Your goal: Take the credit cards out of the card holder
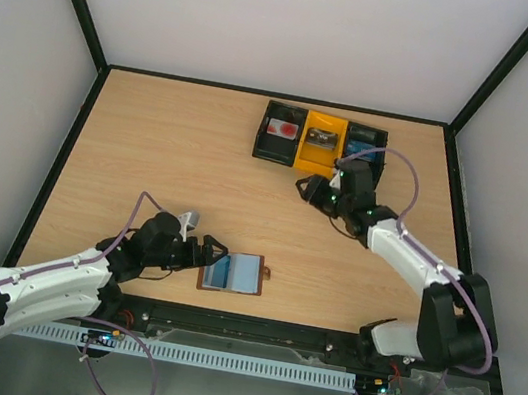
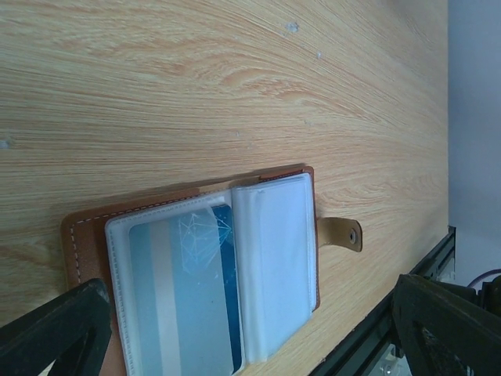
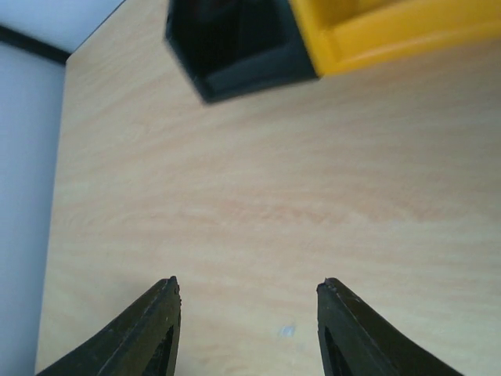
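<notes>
The left gripper point(image 2: 250, 280) stands with its jaws spread wide and nothing between them. In the top view it sits just at 9 o'clock of the card holder point(image 1: 234, 274). In its wrist view one finger point(image 2: 55, 333) shows at the holder's brown corner and the other well off past the snap tab point(image 2: 341, 233); whether either touches the leather I cannot tell.

The card holder lies open and flat on the table point(image 1: 169, 161), close to the near edge at about 6 o'clock. A bluish credit card point(image 2: 182, 301) is in its nearer clear sleeve; the sleeve beside it looks pale and blank.

At 1 o'clock on the table sits a three-compartment tray point(image 1: 261, 131), black, yellow, black, with a red-and-white card point(image 1: 280, 129), a dark card point(image 1: 321, 138) and a bluish card point(image 1: 357, 150), one in each.

The right gripper point(image 3: 249, 286) hangs over bare wood at 6 o'clock of the tray's yellow part, jaws partly apart, holding nothing.
</notes>
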